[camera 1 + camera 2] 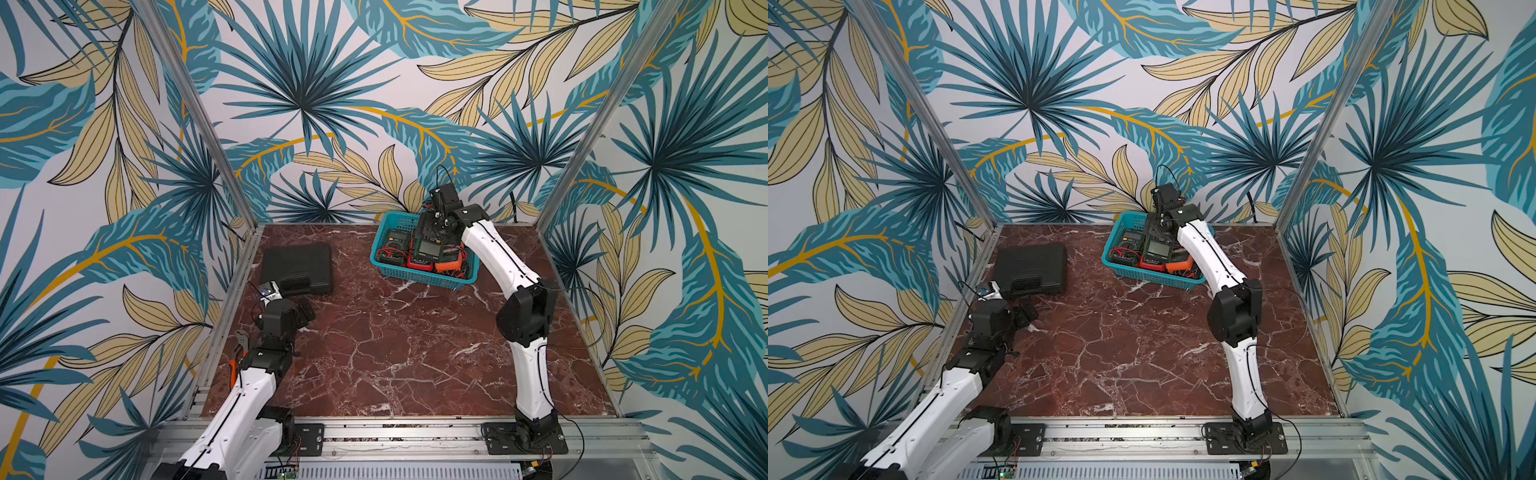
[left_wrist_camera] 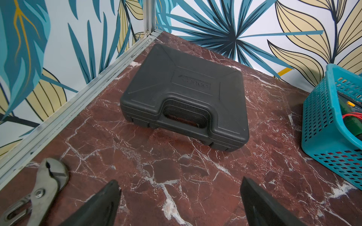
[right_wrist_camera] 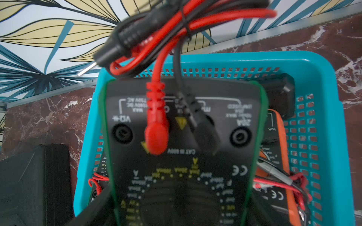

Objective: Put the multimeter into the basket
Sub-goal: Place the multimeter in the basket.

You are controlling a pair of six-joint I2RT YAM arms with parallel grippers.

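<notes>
The teal basket (image 1: 415, 277) (image 1: 1148, 277) stands at the back of the marble table, right of centre. My right gripper (image 1: 431, 236) (image 3: 176, 211) is over it, shut on a green-edged multimeter (image 1: 427, 248) (image 3: 182, 121) that hangs tilted with its lower end inside the basket rim (image 3: 323, 64). Red and black test leads (image 3: 176, 29) are plugged into it, bundled beyond its end. Under and beside it lie a dark green multimeter (image 1: 392, 242), a red-edged one (image 1: 419, 264) and an orange one (image 1: 451, 255). My left gripper (image 1: 306, 311) (image 2: 180, 182) stands open and empty above bare marble, at the near left.
A flat black hard-shell case (image 1: 297, 268) (image 2: 184, 97) lies at the back left, just beyond my left gripper. Metal pliers (image 2: 49, 182) (image 1: 240, 343) lie by the left rail. Aluminium rails and patterned walls close in the table on three sides.
</notes>
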